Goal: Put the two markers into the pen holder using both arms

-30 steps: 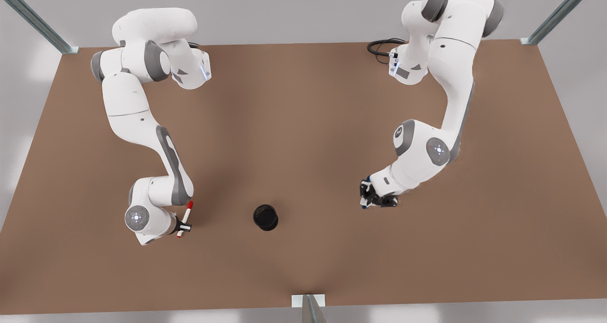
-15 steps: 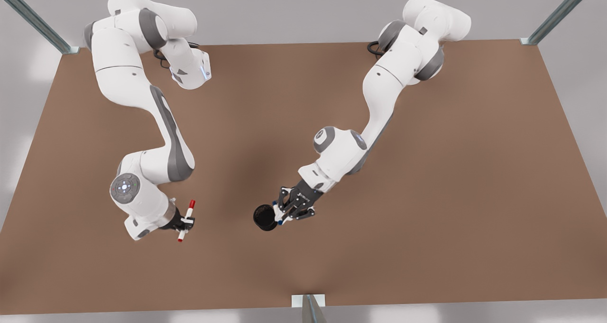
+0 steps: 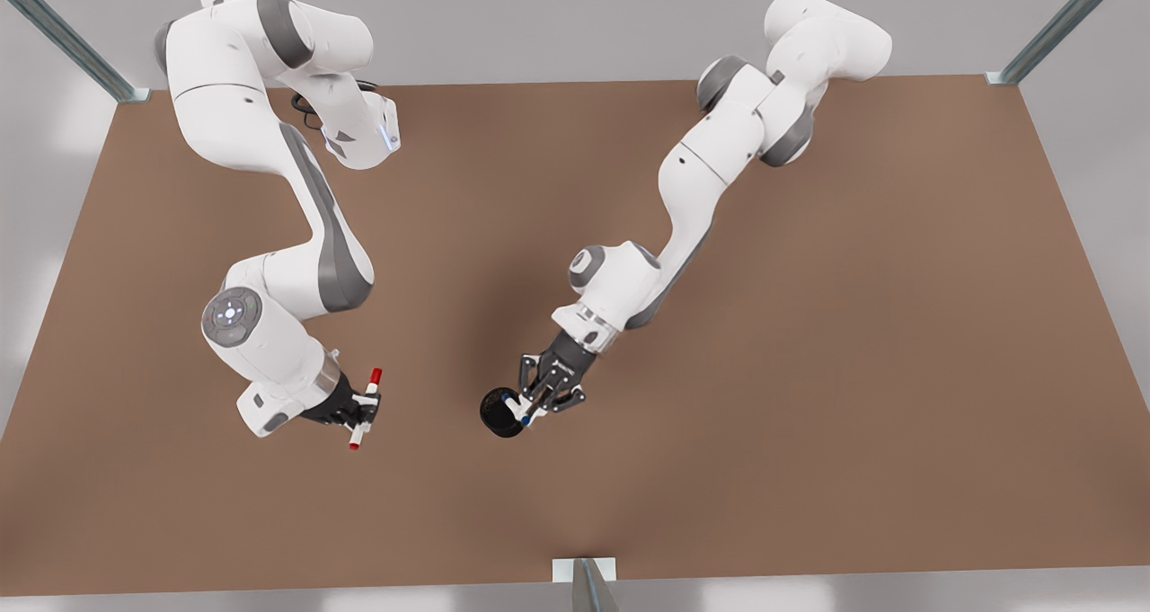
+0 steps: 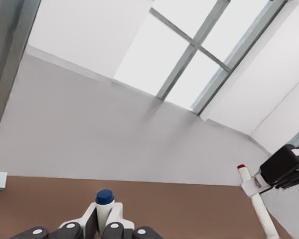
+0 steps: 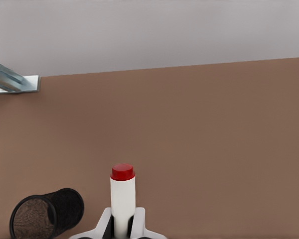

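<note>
Over the small black cylindrical pen holder (image 3: pixel 501 412), the left end effector (image 3: pixel 530 403) has swung in, clenched on the slim white, blue-capped marker (image 3: pixel 517 407), poised for insertion; farther off, the right end effector (image 3: pixel 364 409) lifts the red-capped marker (image 3: pixel 366 409) above the brown tabletop (image 3: pixel 809 369).

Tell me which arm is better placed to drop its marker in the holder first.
Left. The left gripper holds the blue marker right at the pen holder rim. The right gripper, holding the red marker, sits well off toward the front view's left.
</note>
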Robot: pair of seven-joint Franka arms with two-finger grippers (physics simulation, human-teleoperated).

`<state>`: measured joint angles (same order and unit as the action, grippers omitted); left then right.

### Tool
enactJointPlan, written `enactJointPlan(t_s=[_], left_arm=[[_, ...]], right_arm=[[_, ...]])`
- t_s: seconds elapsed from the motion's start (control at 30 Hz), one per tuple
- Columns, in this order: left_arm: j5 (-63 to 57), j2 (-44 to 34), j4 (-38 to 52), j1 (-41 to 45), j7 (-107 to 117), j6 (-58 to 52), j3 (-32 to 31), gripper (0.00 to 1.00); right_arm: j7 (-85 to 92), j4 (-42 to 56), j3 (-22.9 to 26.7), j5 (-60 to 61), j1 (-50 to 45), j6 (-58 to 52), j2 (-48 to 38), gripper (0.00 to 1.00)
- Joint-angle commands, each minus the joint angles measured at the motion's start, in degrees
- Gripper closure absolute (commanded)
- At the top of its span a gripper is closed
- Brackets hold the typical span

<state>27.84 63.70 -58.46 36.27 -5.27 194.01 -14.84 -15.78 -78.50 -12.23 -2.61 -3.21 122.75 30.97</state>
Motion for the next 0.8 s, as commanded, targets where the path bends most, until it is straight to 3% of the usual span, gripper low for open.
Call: enactJointPlan(t_s=[0.0,0.1,0.2,0.4,0.43,0.47,0.53,0.63,0.67,0.77], left_arm=[[-0.33,0.90,0.37,0.38,3.16,4.80,-0.01,0.79],[-0.42,1.60,0.54,1.61,3.16,5.86,0.78,0.79],[-1.13,1.69,0.81,3.64,3.07,5.86,5.35,0.79],[-1.04,3.10,0.81,6.01,3.16,5.86,5.79,0.77],[-1.04,3.45,0.81,6.27,3.16,5.86,5.79,0.61],[-1.04,3.89,0.81,6.54,3.24,5.86,5.79,0.60],[-1.04,4.15,0.72,6.62,3.24,5.86,6.14,0.00],[-0.95,3.01,0.63,6.01,4.21,5.42,6.05,0.00],[-0.95,0.82,0.54,2.77,4.30,-0.96,5.88,0.00],[-1.04,-8.93,0.72,-12.95,4.65,-44.98,5.61,0.00]], right_arm=[[-1.97,-0.08,-0.16,-0.65,0.04,0.74,-0.12,0.79],[-1.88,-0.43,-0.33,-0.65,0.04,1.96,-0.12,0.79],[-1.79,-1.13,-1.56,-0.56,0.13,5.30,-0.12,0.79],[-1.44,-1.75,-3.85,-0.65,2.15,6.62,-0.21,0.79],[-1.44,-1.75,-3.85,-0.65,2.24,6.62,-0.21,0.79],[-1.35,-1.75,-3.85,-0.65,2.24,6.62,-0.21,0.79],[-1.27,-1.75,-3.85,-0.65,2.24,6.62,-0.21,0.79],[-1.27,-1.83,-3.94,-0.65,2.24,6.62,-0.21,0.79],[-1.27,-1.83,-3.94,-0.65,2.24,6.62,-0.21,0.79],[-1.27,-1.83,-3.94,-0.65,2.24,6.62,-0.21,0.79]])
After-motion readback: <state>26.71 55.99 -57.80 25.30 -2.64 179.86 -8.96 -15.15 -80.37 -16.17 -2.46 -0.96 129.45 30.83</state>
